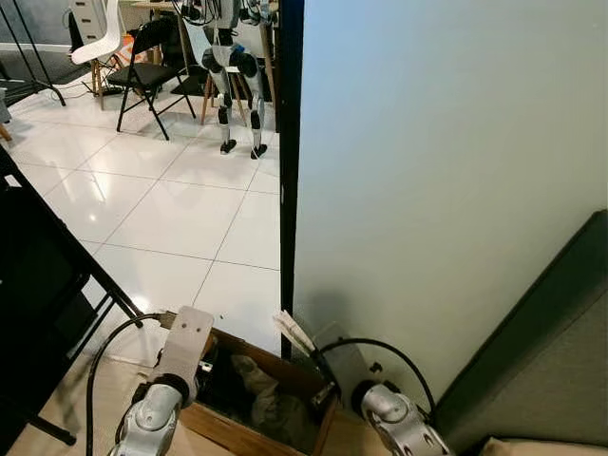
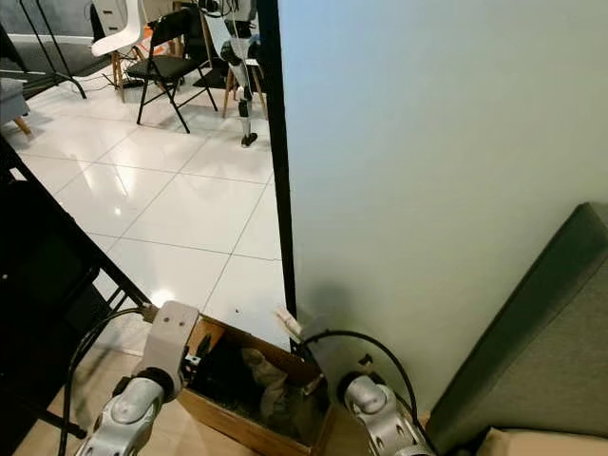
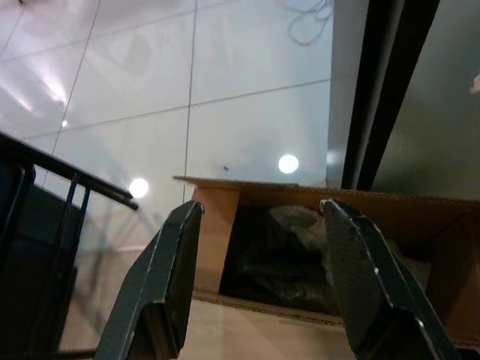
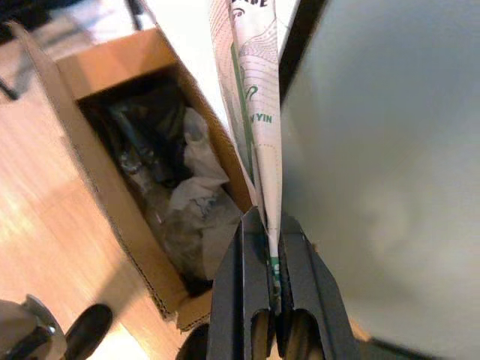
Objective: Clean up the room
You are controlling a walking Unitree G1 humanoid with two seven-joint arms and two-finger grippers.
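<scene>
A brown cardboard box [image 1: 249, 429] stands on the floor at the foot of a pale partition wall, with crumpled paper and dark rubbish [image 4: 180, 202] inside. My right gripper [image 4: 264, 241] is shut on a folded sheet of printed white and green paper [image 4: 256, 97], held at the box's right end; the paper's tip [image 1: 293, 333] sticks up above the box rim. My left gripper [image 3: 259, 247] is open, hanging over the box's left end with nothing between its fingers [image 3: 169, 277].
A pale partition wall [image 1: 437, 171] with a black edge post [image 1: 289, 171] rises just behind the box. A black metal rack [image 1: 43, 285] stands at the left. A grey sofa [image 1: 551, 361] is at the right. Chairs [image 1: 147, 66] and another robot's legs [image 1: 237, 95] stand far back on white tiles.
</scene>
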